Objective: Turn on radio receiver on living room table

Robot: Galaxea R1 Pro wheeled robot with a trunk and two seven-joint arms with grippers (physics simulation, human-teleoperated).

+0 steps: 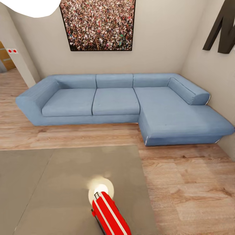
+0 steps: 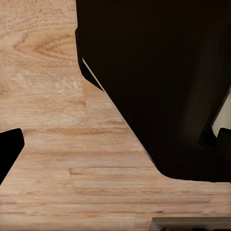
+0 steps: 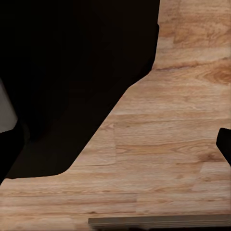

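Left claw: in the left wrist view, one dark fingertip [image 2: 8, 149] juts in at one edge and another dark tip at the opposite edge. With only the tips in sight, how far the claw is open cannot be told; nothing is seen between them. Beyond lies wood plank floor [image 2: 48, 96], a large black shape that looks like part of the robot's own body [image 2: 159, 72], and a thin grey strip at the frame's edge, possibly the table's rim.

Right claw: the right wrist view is nearly a mirror of this. A dark fingertip [image 3: 225, 144] shows at one edge, with more dark at the other. Its opening cannot be told either, and nothing visible is held. The same floor, black body and grey edge strip appear.

Head view: the radio [image 1: 109, 215] lies on the grey table [image 1: 49, 182], close to the robot and partly cut off by the frame's lower edge. It is a red rounded case with white stripes. A bright lamp reflection sits on the tabletop touching its far end. Beyond the table are a blue sofa [image 1: 114, 101] and a crowd photo [image 1: 98, 24] on the wall.

The radio looks rigid, light and smooth, so likely to slide when pushed. A switch press from above, pinning it down, seems safest; no switch can be made out.
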